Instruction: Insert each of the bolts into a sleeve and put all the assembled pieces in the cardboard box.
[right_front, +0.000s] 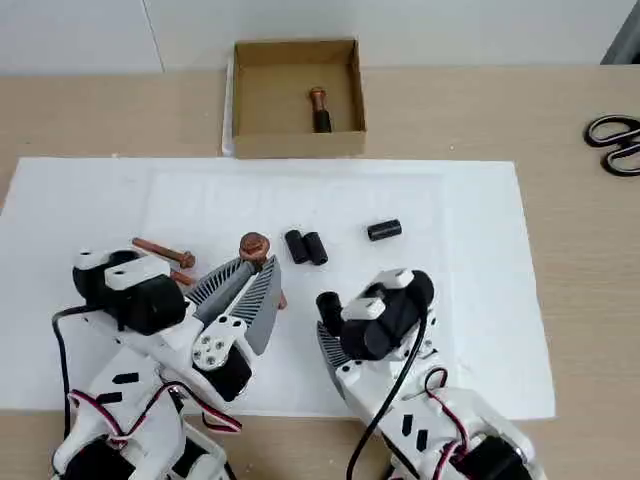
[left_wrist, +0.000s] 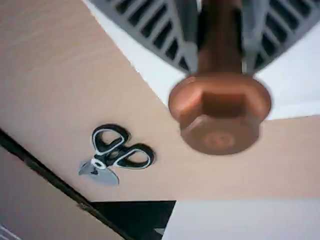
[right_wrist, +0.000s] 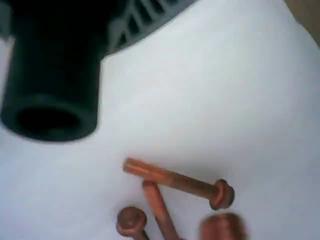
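My left gripper (right_front: 250, 268) is shut on a copper bolt (right_front: 253, 245), whose hex head (left_wrist: 220, 112) points away from the grey fingers (left_wrist: 150, 25). My right gripper (right_front: 330, 322) is shut on a black sleeve (right_front: 327, 304); its open bore (right_wrist: 47, 120) faces the white sheet. The two held pieces are a short way apart. Three loose black sleeves (right_front: 297, 247) (right_front: 316, 247) (right_front: 384, 231) lie mid-sheet. Loose bolts (right_front: 163, 250) (right_wrist: 175, 180) lie beside the left arm. The cardboard box (right_front: 250, 100) at the back holds one bolt in a sleeve (right_front: 320, 110).
A white sheet (right_front: 460, 300) covers the wooden table (right_front: 100, 110) in front of the box. Black-handled scissors (right_front: 615, 143) (left_wrist: 117, 155) lie at the table's far right edge.
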